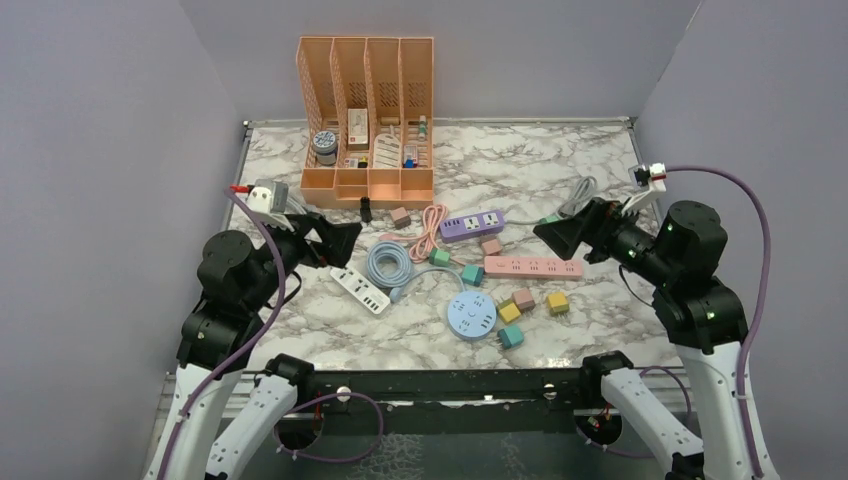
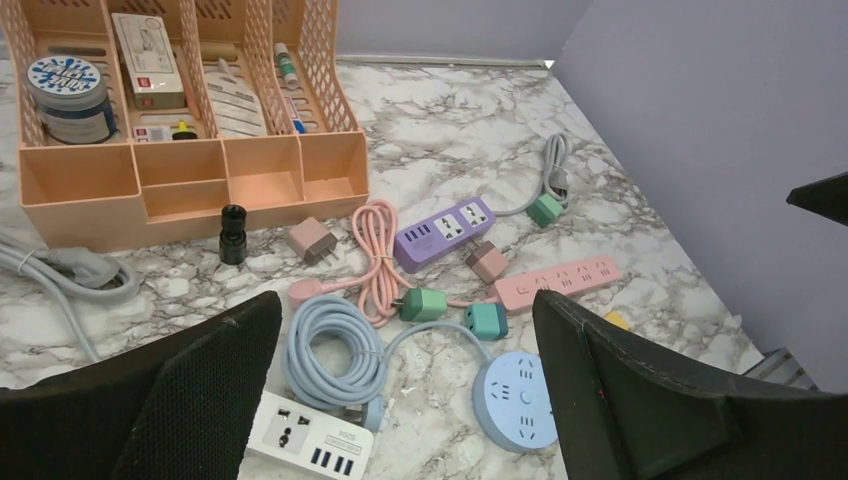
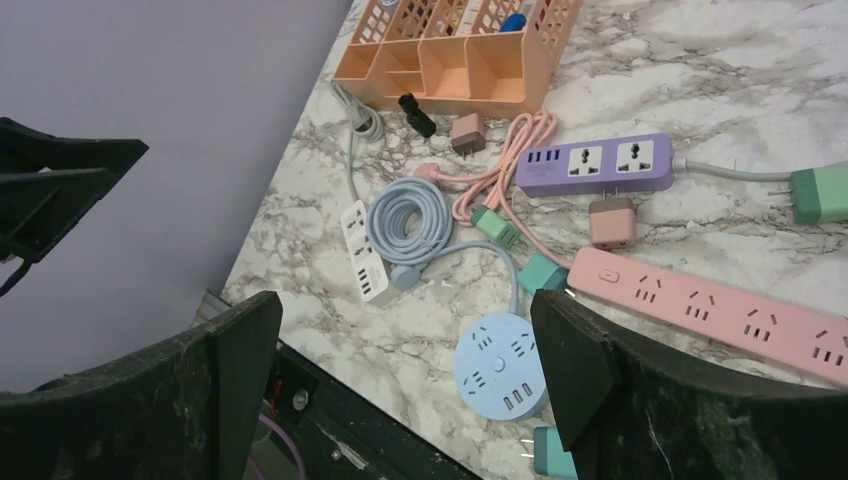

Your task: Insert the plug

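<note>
While spread wide and gripping nothing, hover off either side of round blue power strip [image 1: 472,316], with green plug [image 1: 439,257] lying flat, aslant, just beyond it, marginally nearer left gripper [image 1: 342,240] than right gripper [image 1: 556,236].

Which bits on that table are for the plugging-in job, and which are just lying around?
For the job: purple power strip, pink power strip, white power strip, round blue socket hub, loose plug cubes.
Just lying about: orange desk organizer, jar inside it, small black cylinder.
</note>
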`<action>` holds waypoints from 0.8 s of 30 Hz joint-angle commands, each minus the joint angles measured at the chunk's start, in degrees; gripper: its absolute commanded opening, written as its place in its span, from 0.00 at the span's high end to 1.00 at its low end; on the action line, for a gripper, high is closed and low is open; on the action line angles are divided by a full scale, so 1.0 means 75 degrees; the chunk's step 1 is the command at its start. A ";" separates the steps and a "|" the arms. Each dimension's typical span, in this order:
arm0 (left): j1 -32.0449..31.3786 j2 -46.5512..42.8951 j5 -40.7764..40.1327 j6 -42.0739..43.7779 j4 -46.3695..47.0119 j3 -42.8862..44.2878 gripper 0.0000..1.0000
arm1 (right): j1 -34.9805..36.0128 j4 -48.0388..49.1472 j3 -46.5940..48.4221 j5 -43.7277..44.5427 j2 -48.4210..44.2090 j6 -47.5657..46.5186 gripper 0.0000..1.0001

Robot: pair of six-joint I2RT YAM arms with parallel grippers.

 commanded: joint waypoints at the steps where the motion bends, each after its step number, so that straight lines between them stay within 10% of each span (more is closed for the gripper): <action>1: 0.0055 -0.0350 0.0424 -0.0099 0.0368 -0.0162 0.00 | -0.0061 0.0158 -0.0179 -0.0262 -0.0162 0.0228 0.03; 24: -0.0058 -0.0916 -0.0023 -0.1552 0.0418 -0.2177 0.00 | -0.0011 0.2646 -0.3061 -0.1641 0.1000 0.0466 0.23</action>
